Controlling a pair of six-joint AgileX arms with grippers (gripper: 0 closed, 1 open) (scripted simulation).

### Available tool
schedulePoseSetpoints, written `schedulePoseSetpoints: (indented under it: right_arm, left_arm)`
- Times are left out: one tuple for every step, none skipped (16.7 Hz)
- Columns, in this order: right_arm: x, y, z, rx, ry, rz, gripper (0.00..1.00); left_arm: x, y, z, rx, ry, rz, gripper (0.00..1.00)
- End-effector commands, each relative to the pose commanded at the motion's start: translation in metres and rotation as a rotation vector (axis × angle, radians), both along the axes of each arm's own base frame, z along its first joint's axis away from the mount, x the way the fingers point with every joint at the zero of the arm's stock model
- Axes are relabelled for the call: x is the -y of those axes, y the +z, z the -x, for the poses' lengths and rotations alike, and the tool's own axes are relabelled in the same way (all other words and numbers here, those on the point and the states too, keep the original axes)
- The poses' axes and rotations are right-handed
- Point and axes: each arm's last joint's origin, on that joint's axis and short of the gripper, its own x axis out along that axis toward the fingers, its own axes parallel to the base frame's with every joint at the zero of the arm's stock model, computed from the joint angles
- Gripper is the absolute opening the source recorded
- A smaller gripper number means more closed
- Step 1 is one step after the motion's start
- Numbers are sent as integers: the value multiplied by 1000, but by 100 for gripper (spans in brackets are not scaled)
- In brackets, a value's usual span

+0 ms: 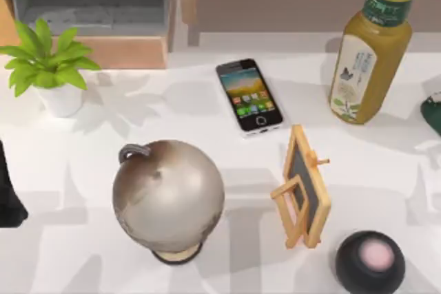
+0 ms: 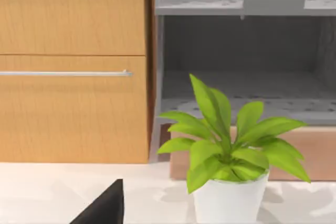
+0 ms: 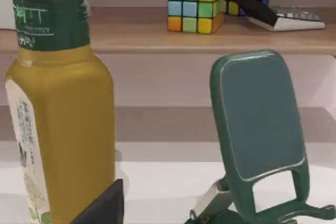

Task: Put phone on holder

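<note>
The phone (image 1: 249,95) lies flat and screen up on the white table, at the middle toward the back; it is white with a black-framed screen of colourful icons. The holder (image 3: 260,124), a dark green tilted stand, rises upright close in front of the right wrist camera, and a sliver of the holder (image 1: 433,112) shows at the table's right edge, right of the bottle. A dark part of my right gripper (image 3: 103,206) shows low in the right wrist view, short of the holder. My left arm (image 1: 8,191) is parked at the table's left edge, far from the phone.
A tall green-tea bottle (image 1: 368,49) stands between phone and holder. A grey globe (image 1: 169,194), a small wooden easel board (image 1: 303,187) and a black round speaker (image 1: 370,261) occupy the front. A potted plant (image 1: 52,67) sits back left. Shelves line the back.
</note>
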Motion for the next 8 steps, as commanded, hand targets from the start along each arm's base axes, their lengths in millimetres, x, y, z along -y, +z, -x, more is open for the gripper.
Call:
schedulePoseSetpoints:
  right_arm:
    - [0, 0, 0, 0, 0, 0, 100]
    - [0, 0, 0, 0, 0, 0, 100]
    - [0, 3, 0, 2, 2, -3, 100]
    - [-1, 8, 1, 6, 6, -8, 100]
    - [-1, 15, 1, 10, 15, -16, 100]
    - [-3, 26, 2, 14, 29, -27, 100]
    - [-4, 40, 2, 17, 49, -42, 100]
    - [-6, 56, 2, 16, 73, -58, 100]
  left_arm:
    - [0, 0, 0, 0, 0, 0, 100]
    - [0, 0, 0, 0, 0, 0, 100]
    - [0, 0, 0, 0, 0, 0, 100]
    - [0, 0, 0, 0, 0, 0, 100]
    - [0, 0, 0, 0, 0, 0, 100]
    - [0, 0, 0, 0, 0, 0, 100]
    - [0, 0, 0, 0, 0, 0, 100]
    - [0, 0, 0, 0, 0, 0, 100]
